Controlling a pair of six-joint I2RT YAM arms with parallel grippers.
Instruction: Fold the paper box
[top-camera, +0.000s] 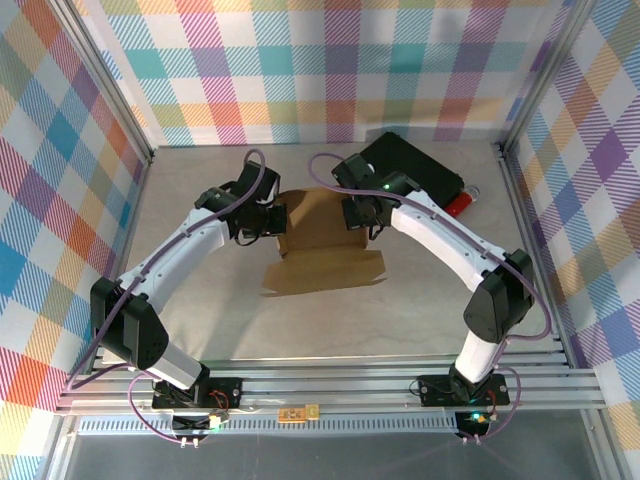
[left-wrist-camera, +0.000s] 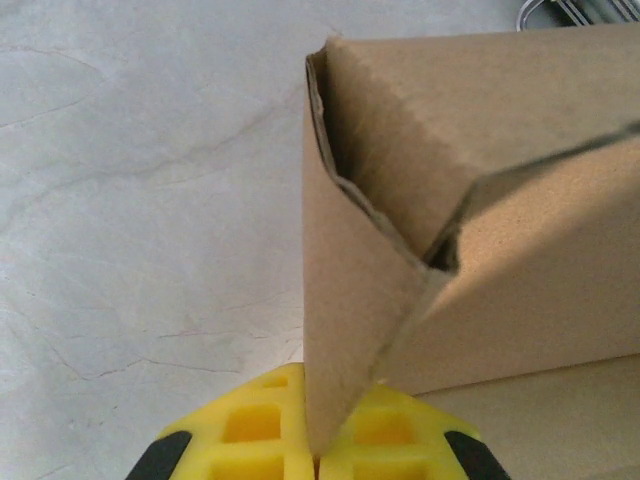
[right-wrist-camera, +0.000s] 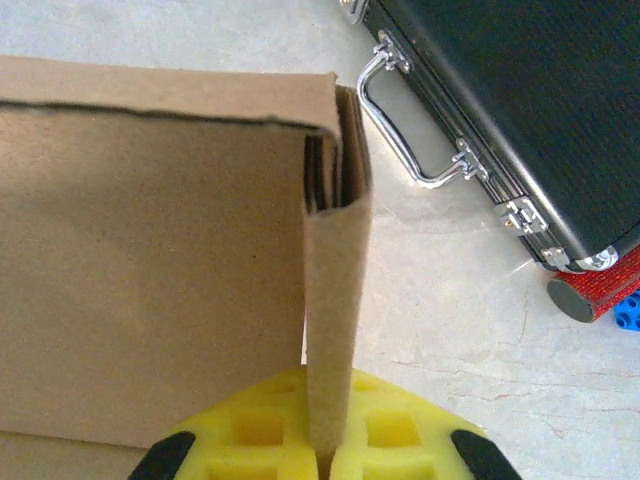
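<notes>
Two pinch grips: left fingers (left-wrist-camera: 285, 430) clamp the upright left wall (left-wrist-camera: 340, 330) of the paper box (top-camera: 320, 225), right fingers (right-wrist-camera: 375, 435) its right wall (right-wrist-camera: 335, 300); box body lies between them.

The paper box (top-camera: 322, 245) is plain brown, without any print. The counter (top-camera: 330, 330) is pale grey-beige with thin darker veins, like marble. The walls (top-camera: 330, 60) carry a pastel check of teal, purple, orange and yellow. The case (right-wrist-camera: 520, 90) is black with a shiny silver handle (right-wrist-camera: 392, 135). The left fingers (left-wrist-camera: 250, 428) and the right fingers (right-wrist-camera: 400, 428) are bright yellow with black edges.
</notes>
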